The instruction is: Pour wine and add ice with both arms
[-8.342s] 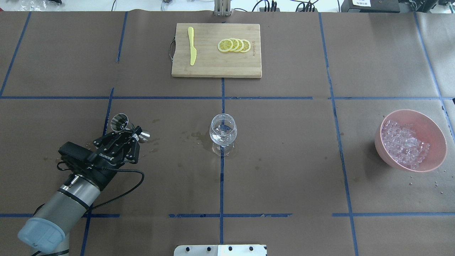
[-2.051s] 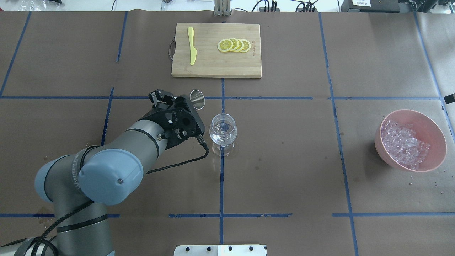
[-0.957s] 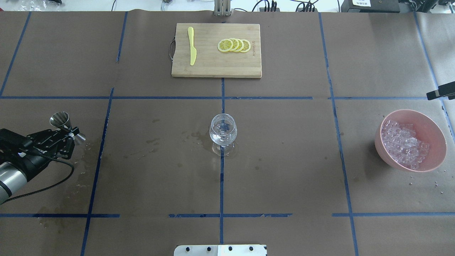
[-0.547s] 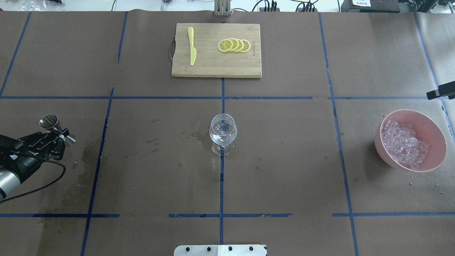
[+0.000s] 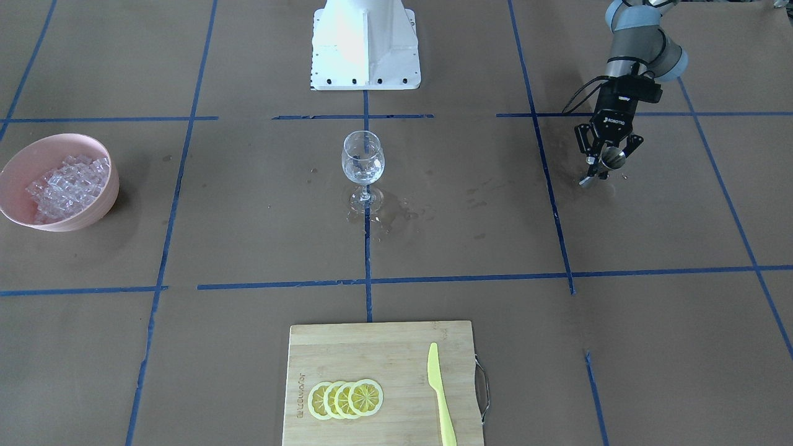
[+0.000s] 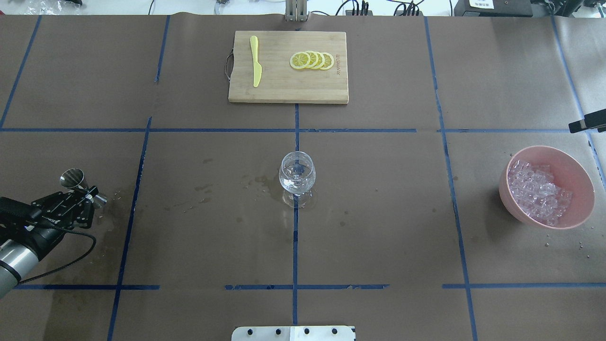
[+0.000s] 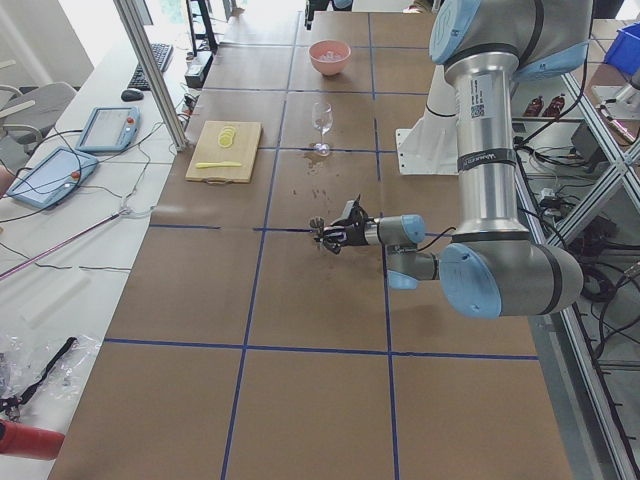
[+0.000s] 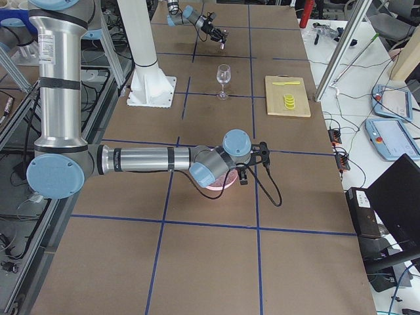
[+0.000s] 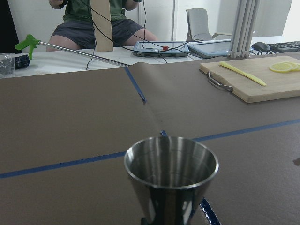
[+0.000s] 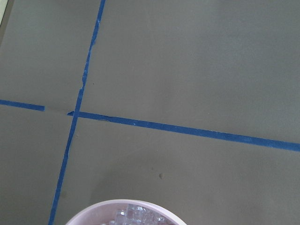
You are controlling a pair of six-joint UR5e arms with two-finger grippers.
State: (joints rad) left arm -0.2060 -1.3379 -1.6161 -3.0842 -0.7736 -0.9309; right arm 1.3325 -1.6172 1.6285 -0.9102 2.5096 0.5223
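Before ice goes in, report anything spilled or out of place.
Wet patches darken the paper around the wine glass foot and toward the left gripper. Small specks lie beside the pink bowl.

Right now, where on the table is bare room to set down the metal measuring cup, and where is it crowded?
The widest bare patch lies between the wine glass and the pink bowl. The squares between the glass and the robot base are bare too. Wet spots mark the paper around the glass foot. The cutting board is crowded: knife, lemon slices.
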